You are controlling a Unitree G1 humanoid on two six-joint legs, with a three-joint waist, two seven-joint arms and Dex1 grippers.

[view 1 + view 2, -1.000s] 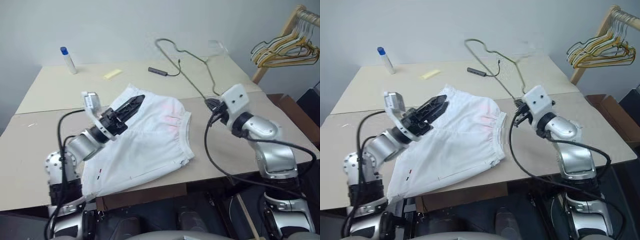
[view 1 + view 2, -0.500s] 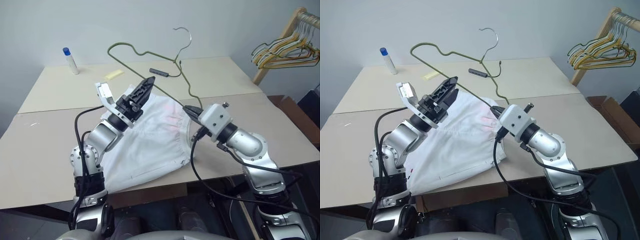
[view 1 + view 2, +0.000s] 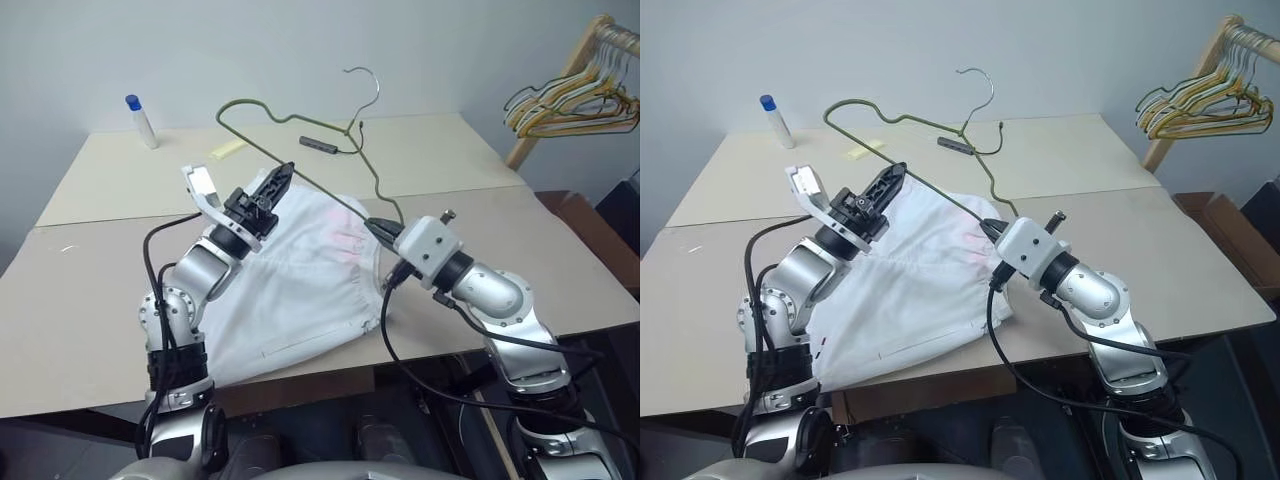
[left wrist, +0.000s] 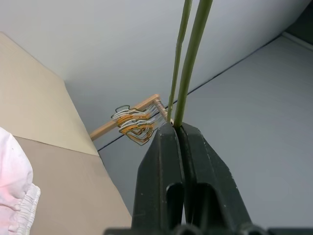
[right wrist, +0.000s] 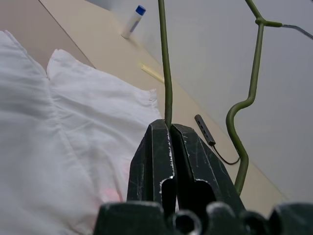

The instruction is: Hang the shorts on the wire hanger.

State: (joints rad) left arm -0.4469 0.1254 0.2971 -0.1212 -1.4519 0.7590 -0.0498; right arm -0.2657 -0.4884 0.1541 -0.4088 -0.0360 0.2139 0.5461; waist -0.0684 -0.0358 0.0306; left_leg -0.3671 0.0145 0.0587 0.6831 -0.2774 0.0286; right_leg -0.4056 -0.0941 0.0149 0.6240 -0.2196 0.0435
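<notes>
Left eye view: the wire hanger [image 3: 300, 120] is held above the table [image 3: 110, 270], clamped by the left gripper [image 3: 281, 176] and right gripper [image 3: 376, 228]. The shorts [image 3: 295, 285] lie flat beneath, not yet hung.

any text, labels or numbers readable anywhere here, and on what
None can be read.
The bottle with the blue cap: no legible label.
The yellow slip on the table: blank, or too small to tell.
The shorts: tiny dark marks near one hem, too small to read.
</notes>
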